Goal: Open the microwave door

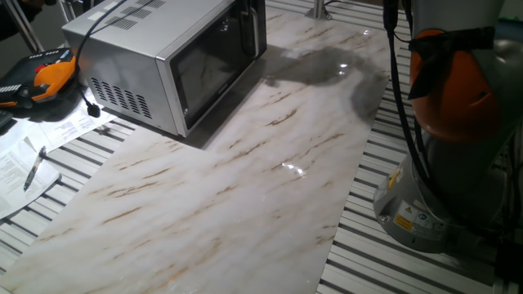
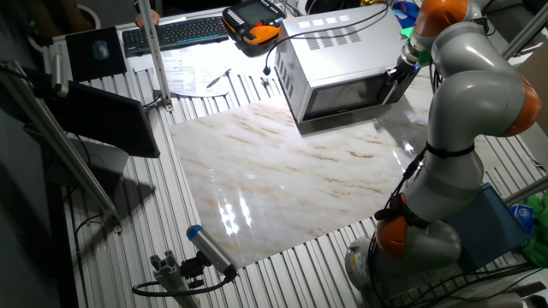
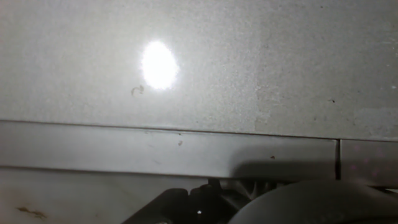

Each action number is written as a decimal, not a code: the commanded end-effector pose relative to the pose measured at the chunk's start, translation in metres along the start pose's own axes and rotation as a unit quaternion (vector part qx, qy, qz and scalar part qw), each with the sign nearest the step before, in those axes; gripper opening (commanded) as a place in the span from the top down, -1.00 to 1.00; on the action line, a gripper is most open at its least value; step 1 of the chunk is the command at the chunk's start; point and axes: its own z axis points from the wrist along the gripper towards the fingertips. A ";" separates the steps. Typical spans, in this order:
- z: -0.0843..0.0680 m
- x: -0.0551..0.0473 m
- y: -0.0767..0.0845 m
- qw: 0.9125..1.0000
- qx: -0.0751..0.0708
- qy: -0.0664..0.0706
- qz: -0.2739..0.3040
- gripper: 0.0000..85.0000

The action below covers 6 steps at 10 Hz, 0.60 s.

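Observation:
The silver-grey microwave stands at the far left of the marble board and also shows in the other fixed view. Its door has a dark glass window and looks closed. My gripper is at the right end of the microwave's front, by the handle side. It is small and dark there, so I cannot tell whether the jaws are open or shut. The hand view shows mostly a grey metal surface very close, with a bright glare spot and a seam.
The marble board lies on a slatted table. An orange-black teach pendant, papers and a pen lie beside the microwave. My robot base stands on the right. A keyboard is behind.

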 end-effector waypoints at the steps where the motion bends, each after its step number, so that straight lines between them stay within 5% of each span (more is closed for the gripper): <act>1: 0.001 0.000 0.000 1.000 0.000 0.000 -0.001 -0.20; 6: 0.002 0.004 -0.002 1.000 -0.001 -0.001 -0.004 -0.20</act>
